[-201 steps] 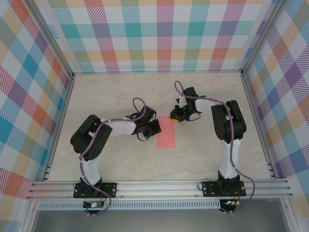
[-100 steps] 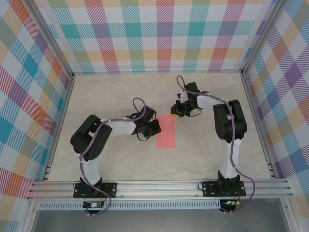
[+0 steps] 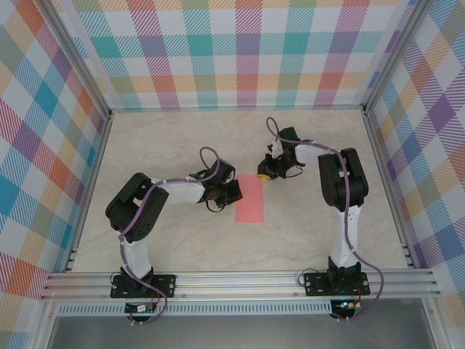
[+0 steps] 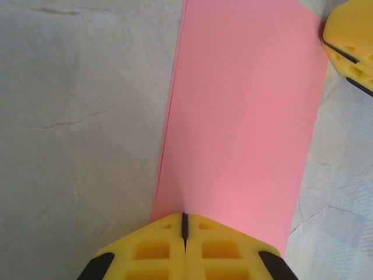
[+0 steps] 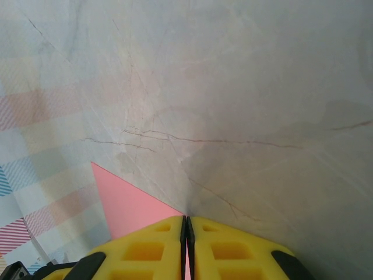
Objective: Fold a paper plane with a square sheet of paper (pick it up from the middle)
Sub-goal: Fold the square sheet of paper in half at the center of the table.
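Item: square sheet of paper (image 3: 251,198), salmon-pink, lying as a flat upright rectangle at the centre of the top view, on the pale marble-patterned table (image 3: 182,138).
Detail: left gripper (image 4: 185,217) has its yellow fingers pressed together, tips at the middle of the sheet's left long edge. Right gripper (image 5: 186,220) has its fingers slightly apart, at the sheet's upper right corner. Whether either one pinches paper between its fingers cannot be told.
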`<control>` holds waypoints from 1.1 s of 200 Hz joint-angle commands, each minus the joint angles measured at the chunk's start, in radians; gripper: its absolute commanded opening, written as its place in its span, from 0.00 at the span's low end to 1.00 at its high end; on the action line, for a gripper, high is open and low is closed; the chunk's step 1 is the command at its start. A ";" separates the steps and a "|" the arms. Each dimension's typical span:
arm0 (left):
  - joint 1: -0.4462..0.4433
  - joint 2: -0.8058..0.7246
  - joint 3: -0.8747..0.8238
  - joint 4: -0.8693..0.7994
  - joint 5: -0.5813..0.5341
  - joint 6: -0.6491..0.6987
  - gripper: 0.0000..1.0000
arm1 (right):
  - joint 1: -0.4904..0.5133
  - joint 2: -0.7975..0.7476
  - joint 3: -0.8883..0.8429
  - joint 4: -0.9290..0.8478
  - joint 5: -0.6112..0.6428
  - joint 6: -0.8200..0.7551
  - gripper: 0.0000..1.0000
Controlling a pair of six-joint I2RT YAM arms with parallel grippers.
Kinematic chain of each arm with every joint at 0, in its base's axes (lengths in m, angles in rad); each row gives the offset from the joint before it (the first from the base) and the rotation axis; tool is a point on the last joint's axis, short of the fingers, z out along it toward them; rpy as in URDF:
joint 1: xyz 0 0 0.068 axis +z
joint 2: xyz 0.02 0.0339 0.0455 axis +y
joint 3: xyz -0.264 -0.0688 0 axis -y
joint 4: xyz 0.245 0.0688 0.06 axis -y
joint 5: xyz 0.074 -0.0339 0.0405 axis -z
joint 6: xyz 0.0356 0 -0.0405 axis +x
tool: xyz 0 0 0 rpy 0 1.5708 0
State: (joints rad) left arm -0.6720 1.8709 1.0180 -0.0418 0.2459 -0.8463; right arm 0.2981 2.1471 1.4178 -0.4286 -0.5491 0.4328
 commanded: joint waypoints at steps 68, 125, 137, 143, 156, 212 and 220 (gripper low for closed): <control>-0.008 0.004 -0.035 -0.124 -0.036 0.018 0.00 | 0.003 -0.032 0.046 -0.045 -0.048 0.022 0.13; -0.008 -0.014 -0.028 -0.141 -0.051 0.027 0.00 | 0.002 0.034 -0.012 -0.034 0.017 0.030 0.13; -0.008 -0.018 -0.027 -0.147 -0.053 0.033 0.00 | 0.003 0.030 -0.016 -0.037 0.013 0.030 0.13; -0.008 -0.019 -0.026 -0.148 -0.053 0.034 0.00 | 0.002 0.024 -0.014 -0.040 0.012 0.029 0.13; -0.008 -0.024 -0.027 -0.150 -0.051 0.036 0.00 | 0.002 0.007 -0.006 -0.046 0.006 0.028 0.13; -0.008 -0.026 -0.025 -0.154 -0.059 0.037 0.00 | 0.003 -0.095 0.013 -0.066 -0.024 0.035 0.14; -0.008 -0.024 -0.028 -0.149 -0.057 0.036 0.00 | 0.003 -0.110 0.002 -0.060 -0.027 0.036 0.14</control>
State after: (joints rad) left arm -0.6720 1.8534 1.0180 -0.0872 0.2192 -0.8280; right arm 0.2989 2.1323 1.4284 -0.4706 -0.5648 0.4599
